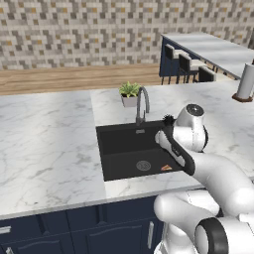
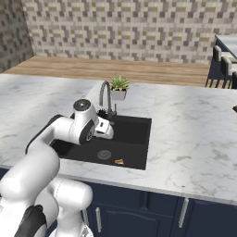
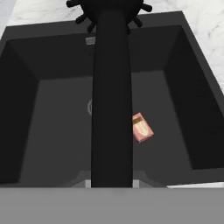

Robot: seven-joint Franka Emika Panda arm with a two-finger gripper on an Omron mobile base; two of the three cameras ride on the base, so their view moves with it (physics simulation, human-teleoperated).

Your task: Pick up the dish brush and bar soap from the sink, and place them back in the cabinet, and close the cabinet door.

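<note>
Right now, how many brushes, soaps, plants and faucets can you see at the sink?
dish brush: 1
bar soap: 1
potted plant: 1
faucet: 1
Total: 4

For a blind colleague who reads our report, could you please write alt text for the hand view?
The dish brush, black, is held in the shut gripper and runs up the picture, its spiky bristle head at the top. Below it lies the black sink, with the small orange-tan bar soap on the basin floor beside the handle.
</note>
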